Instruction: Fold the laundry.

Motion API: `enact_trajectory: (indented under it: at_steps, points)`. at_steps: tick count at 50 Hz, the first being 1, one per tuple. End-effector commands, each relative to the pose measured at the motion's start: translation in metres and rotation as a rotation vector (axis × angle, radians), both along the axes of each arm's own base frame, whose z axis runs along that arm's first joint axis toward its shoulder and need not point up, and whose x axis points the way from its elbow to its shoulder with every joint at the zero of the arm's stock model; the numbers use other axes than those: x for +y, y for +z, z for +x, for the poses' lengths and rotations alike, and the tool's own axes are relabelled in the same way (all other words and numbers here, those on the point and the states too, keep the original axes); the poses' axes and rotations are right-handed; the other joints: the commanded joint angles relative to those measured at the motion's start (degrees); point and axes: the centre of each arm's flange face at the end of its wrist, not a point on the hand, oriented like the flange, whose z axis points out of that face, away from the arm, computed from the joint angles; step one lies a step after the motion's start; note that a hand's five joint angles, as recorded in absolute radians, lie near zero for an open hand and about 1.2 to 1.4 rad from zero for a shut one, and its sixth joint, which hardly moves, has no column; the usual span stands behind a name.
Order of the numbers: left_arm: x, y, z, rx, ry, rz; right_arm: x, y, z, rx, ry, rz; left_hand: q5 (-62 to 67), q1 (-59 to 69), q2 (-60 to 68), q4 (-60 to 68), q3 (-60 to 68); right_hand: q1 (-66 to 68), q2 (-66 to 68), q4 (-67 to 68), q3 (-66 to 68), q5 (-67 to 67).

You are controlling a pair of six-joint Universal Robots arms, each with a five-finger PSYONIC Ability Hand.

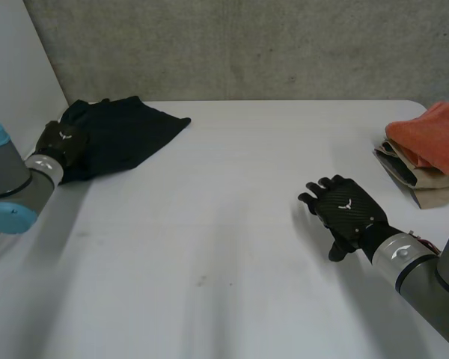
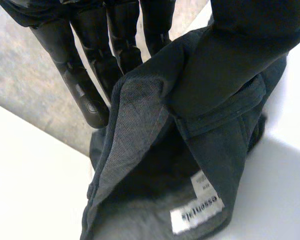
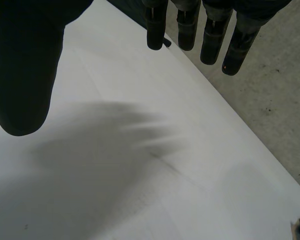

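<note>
A white table (image 1: 232, 224) was set before a grey wall (image 1: 247, 45). The dark garment (image 1: 127, 131) was pinched at its edge by the left hand (image 1: 60, 142) — the cloth was caught between thumb and fingers, most likely so it could be pulled closer for folding. Its white label (image 2: 196, 214) was seen near the thumb. The right hand (image 1: 346, 211) was held open over bare table with nothing in it, perhaps kept ready to help. No basket was used — folded clothes (image 1: 426, 153) were piled well apart from the right hand, on its outer side, orange on top.
</note>
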Motion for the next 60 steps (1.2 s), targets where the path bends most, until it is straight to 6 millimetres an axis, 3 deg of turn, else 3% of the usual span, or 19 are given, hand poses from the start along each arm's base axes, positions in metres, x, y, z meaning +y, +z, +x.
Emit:
enact_trajectory:
  at_steps: [1, 4, 8, 9, 12, 13, 17, 23, 24, 25, 28, 35, 39, 40, 46, 47, 51, 57, 60]
  points:
    - [0.037, 0.045, -0.04, 0.17, -0.046, 0.002, -0.008, 0.003, -0.005, 0.011, -0.056, -0.02, 12.6, 17.9, 11.6, 11.6, 11.7, -1.9, -3.0, -3.7, -2.4, -3.7]
    - [0.059, 0.064, -0.062, 0.257, -0.1, 0.014, -0.018, 0.006, -0.014, 0.021, -0.128, -0.035, 12.6, 17.9, 11.6, 11.6, 11.7, -1.9, -3.0, -3.7, -2.4, -3.7]
    - [0.111, 0.085, -0.102, 0.38, -0.207, 0.091, -0.029, 0.009, -0.025, 0.023, -0.206, -0.047, 12.6, 17.9, 11.6, 11.6, 11.7, -1.9, -3.0, -3.7, -2.4, -3.7]
    - [0.134, 0.091, -0.118, 0.413, -0.256, 0.127, -0.03, 0.01, -0.026, 0.023, -0.217, -0.049, 12.6, 17.9, 11.6, 11.6, 11.7, -1.9, -3.0, -3.7, -2.4, -3.7]
    - [0.167, 0.096, -0.141, 0.452, -0.33, 0.181, -0.035, 0.012, -0.031, 0.02, -0.25, -0.058, 12.6, 17.9, 11.6, 11.6, 11.7, -1.9, -3.0, -3.7, -2.4, -3.7]
    - [0.189, 0.096, -0.158, 0.469, -0.383, 0.218, -0.036, 0.013, -0.033, 0.021, -0.258, -0.058, 12.6, 17.9, 11.6, 11.6, 11.7, -1.9, -3.0, -3.7, -2.4, -3.7]
    - [0.238, 0.087, -0.196, 0.486, -0.504, 0.301, -0.039, 0.016, -0.037, 0.021, -0.278, -0.067, 12.6, 17.9, 11.6, 11.6, 11.7, -1.9, -3.0, -3.7, -2.4, -3.7]
    - [0.277, 0.06, -0.239, 0.516, -0.6, 0.407, -0.04, 0.02, -0.038, 0.016, -0.283, -0.081, 12.6, 17.9, 11.6, 11.6, 11.7, -1.9, -3.0, -3.7, -2.4, -3.7]
    - [0.279, 0.059, -0.243, 0.53, -0.604, 0.414, -0.04, 0.02, -0.038, 0.016, -0.283, -0.081, 9.8, 15.1, 8.8, 8.8, 8.9, -1.9, -3.0, -3.7, -2.4, -3.7]
    - [0.282, 0.058, -0.251, 0.559, -0.61, 0.429, -0.04, 0.02, -0.039, 0.016, -0.283, -0.079, -16.2, -10.9, -17.2, -17.2, -17.1, -1.9, -3.0, -3.7, -2.4, -3.7]
    - [0.283, 0.059, -0.255, 0.591, -0.615, 0.442, -0.039, 0.02, -0.039, 0.015, -0.283, -0.079, -56.7, -51.5, -57.7, -57.7, -57.6, -1.9, -3.0, -3.7, -2.4, -3.7]
    - [0.279, 0.072, -0.248, 0.615, -0.607, 0.408, -0.038, 0.026, -0.038, 0.009, -0.278, -0.084, -57.4, -52.1, -58.4, -58.4, -58.3, -1.9, -3.0, -3.7, -2.4, -3.7]
    - [0.248, 0.086, -0.219, 0.604, -0.525, 0.338, -0.033, 0.037, -0.039, -0.002, -0.278, -0.076, -57.4, -52.1, -58.4, -58.4, -58.3, -1.9, -3.0, -3.7, -2.4, -3.7]
    - [0.228, 0.094, -0.201, 0.593, -0.473, 0.292, -0.031, 0.039, -0.039, -0.007, -0.278, -0.064, -57.4, -52.1, -58.3, -58.4, -58.2, -1.9, -3.0, -3.7, -2.4, -3.7]
    - [0.172, 0.105, -0.147, 0.497, -0.319, 0.163, -0.006, 0.05, -0.033, -0.019, -0.204, 0.136, -56.7, -51.4, -57.7, -57.7, -57.6, -1.9, -3.0, -3.7, -2.4, -3.7]
    - [0.159, 0.104, -0.134, 0.458, -0.28, 0.141, -0.001, 0.049, -0.031, -0.019, -0.191, 0.176, -56.7, -51.4, -57.6, -57.7, -57.6, -1.9, -3.0, -3.7, -2.4, -3.7]
    - [0.137, 0.091, -0.106, 0.344, -0.213, 0.146, 0.018, 0.049, -0.023, -0.046, -0.144, 0.321, -56.5, -51.2, -57.5, -57.5, -57.4, -1.9, -3.0, -3.7, -2.4, -3.7]
    - [0.13, 0.06, -0.087, 0.192, -0.194, 0.252, 0.026, 0.041, -0.008, -0.133, -0.111, 0.367, -56.2, -50.9, -57.1, -57.2, -57.1, -1.9, -3.0, -3.7, -2.4, -3.7]
    - [0.128, 0.046, -0.081, 0.135, -0.183, 0.297, 0.028, 0.026, 0.003, -0.132, -0.079, 0.36, -55.8, -50.6, -56.8, -56.8, -56.7, -1.9, -3.0, -3.7, -2.4, -3.7]
